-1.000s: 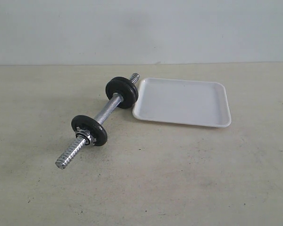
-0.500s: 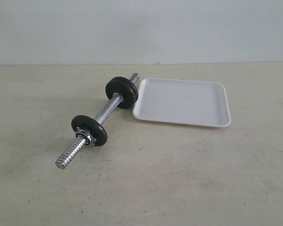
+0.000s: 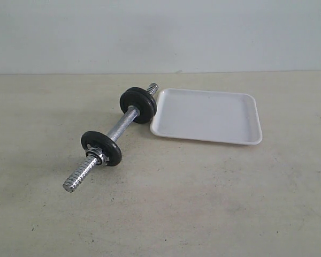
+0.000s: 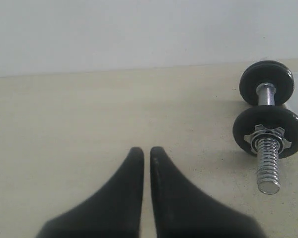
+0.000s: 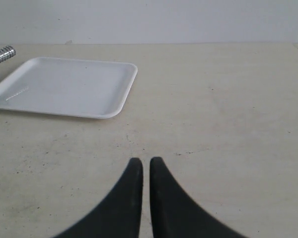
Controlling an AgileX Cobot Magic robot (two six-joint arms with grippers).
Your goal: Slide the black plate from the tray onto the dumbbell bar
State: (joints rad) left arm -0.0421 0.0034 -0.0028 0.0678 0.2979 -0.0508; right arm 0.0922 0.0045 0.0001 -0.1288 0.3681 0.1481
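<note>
The dumbbell bar [image 3: 120, 126] lies on the table, left of the white tray [image 3: 208, 115], which holds nothing. A black disc [image 3: 102, 145] with a chrome nut [image 3: 96, 156] sits near the bar's front threaded end. At the bar's end beside the tray is a thicker black stack [image 3: 138, 104] that looks like two discs. I cannot tell which of these is the black plate. My left gripper [image 4: 146, 148] is shut and empty, well to the side of the bar [image 4: 265, 94]. My right gripper [image 5: 145, 159] is shut and empty, short of the tray [image 5: 64, 87].
Neither arm shows in the exterior view. The bar's threaded tip [image 5: 2, 54] pokes out beside the tray's corner. Bare beige tabletop [image 3: 214, 203] surrounds both objects, with a pale wall behind.
</note>
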